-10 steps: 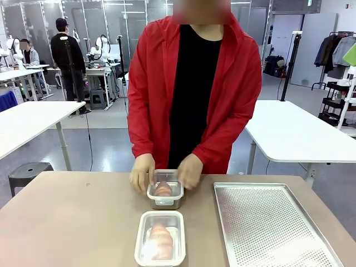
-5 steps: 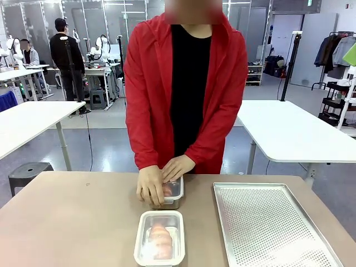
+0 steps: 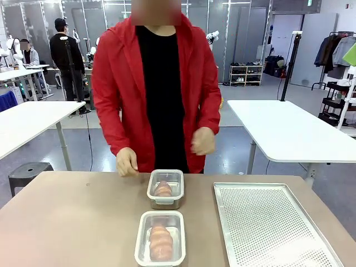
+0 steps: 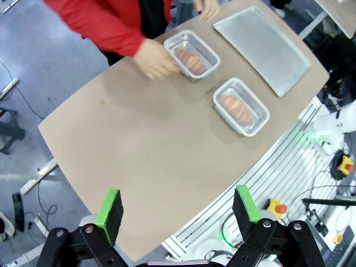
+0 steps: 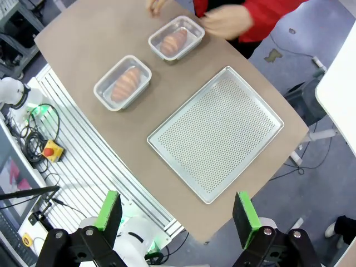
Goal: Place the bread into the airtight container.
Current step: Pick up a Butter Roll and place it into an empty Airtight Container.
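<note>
Two clear airtight containers sit mid-table, each with a golden-brown bread inside. The far container [image 3: 165, 188] [image 4: 191, 54] [image 5: 176, 38] holds one bread [image 3: 163, 189]; the near container [image 3: 161, 238] [image 4: 241, 105] [image 5: 123, 82] holds another bread [image 3: 161, 242]. The person in a red jacket stands at the far edge, hands [image 3: 127, 162] lifted off the far container. My left gripper [image 4: 179, 208] hangs open high above the table with nothing between its fingers. My right gripper [image 5: 177, 211] is likewise open and empty, high over the table's right side.
A perforated metal tray [image 3: 267, 222] [image 5: 217, 130] [image 4: 261, 47] lies empty on the right half of the table. Bare brown tabletop [image 3: 67, 222] spreads to the left. White tables and other people stand in the background.
The person has taken both hands off the far container, straightened up and shifted to the picture's left. Both containers stay where they were.
</note>
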